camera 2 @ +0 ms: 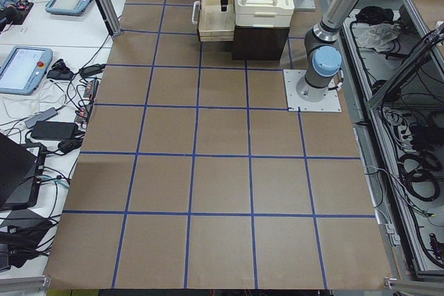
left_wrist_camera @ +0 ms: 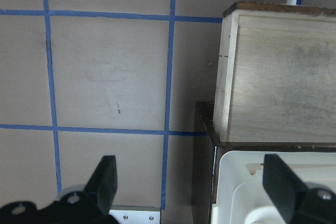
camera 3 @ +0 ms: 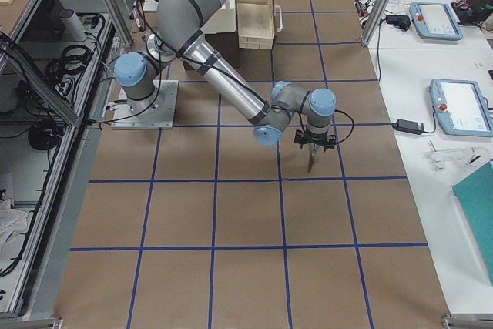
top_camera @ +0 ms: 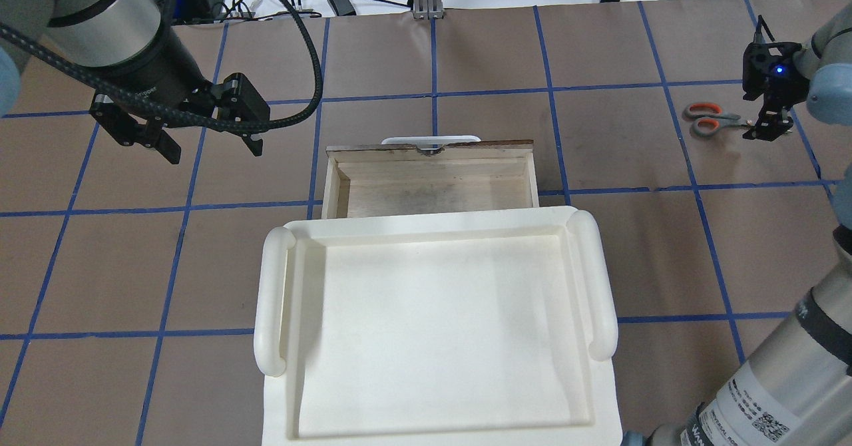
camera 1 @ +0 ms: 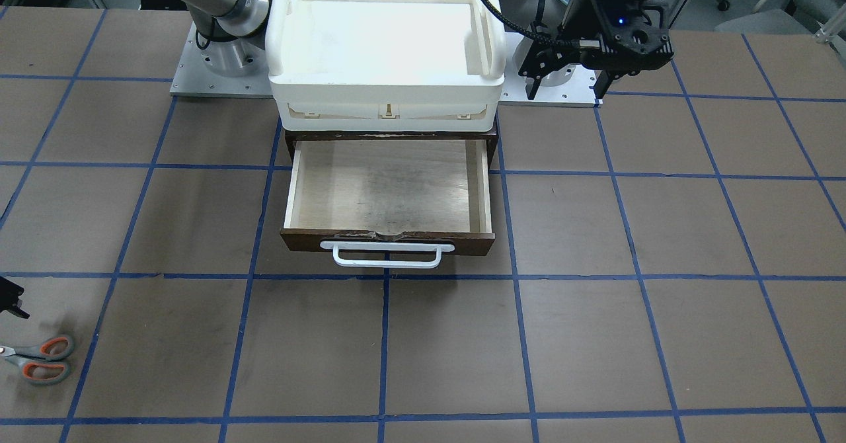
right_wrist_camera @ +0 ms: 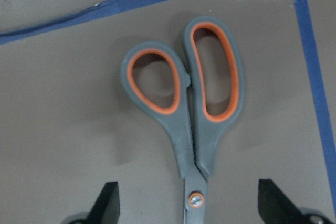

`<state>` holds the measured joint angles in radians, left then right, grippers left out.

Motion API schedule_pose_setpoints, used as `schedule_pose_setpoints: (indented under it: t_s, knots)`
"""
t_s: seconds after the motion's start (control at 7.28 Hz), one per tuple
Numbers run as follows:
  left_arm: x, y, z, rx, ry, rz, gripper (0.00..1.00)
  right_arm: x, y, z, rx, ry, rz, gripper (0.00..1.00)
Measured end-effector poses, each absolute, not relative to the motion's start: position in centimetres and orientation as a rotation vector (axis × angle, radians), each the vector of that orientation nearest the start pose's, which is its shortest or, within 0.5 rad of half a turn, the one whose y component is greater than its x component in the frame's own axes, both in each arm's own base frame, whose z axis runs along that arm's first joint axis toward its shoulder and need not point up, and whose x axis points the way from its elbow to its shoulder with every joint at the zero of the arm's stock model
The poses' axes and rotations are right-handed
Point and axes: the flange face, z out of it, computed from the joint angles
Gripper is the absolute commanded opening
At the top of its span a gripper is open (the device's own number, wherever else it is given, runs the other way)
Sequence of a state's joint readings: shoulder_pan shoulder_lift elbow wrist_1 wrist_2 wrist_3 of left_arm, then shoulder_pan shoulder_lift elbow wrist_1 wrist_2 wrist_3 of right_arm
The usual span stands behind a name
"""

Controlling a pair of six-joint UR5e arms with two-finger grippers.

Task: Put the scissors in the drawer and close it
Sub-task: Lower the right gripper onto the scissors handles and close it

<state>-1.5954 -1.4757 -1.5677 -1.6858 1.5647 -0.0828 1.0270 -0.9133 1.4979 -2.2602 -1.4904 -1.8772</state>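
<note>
While the scissors (right_wrist_camera: 186, 135) lie on the surface (camera 1: 595, 337), well apart from the open drawer (camera 1: 390, 185), you see the right hand (right_wrist_camera: 189, 200) spread wide over their pivot, with the blades cut off in the wrist view; the left hand (left_wrist_camera: 191, 182) is open and empty.

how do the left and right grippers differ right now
The right gripper hangs over the scissors, with their pivot between its fingers. The left gripper has no object between its own. The right gripper is far out toward the table's edge, while the left gripper is off to one side of the open drawer, nearer the robot's base. Both are open and hold nothing.
</note>
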Motion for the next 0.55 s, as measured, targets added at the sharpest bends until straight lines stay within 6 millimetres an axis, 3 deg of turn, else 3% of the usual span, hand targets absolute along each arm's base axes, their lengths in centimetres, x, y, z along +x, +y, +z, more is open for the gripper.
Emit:
schedule_pose_setpoints:
  t_s: [0.55]
  knots:
    - [-14.49, -44.45, 52.28, -0.092, 3.145, 0.027, 1.00, -23.35, -67.53, 18.76, -2.028, 2.475, -0.173, 0.91]
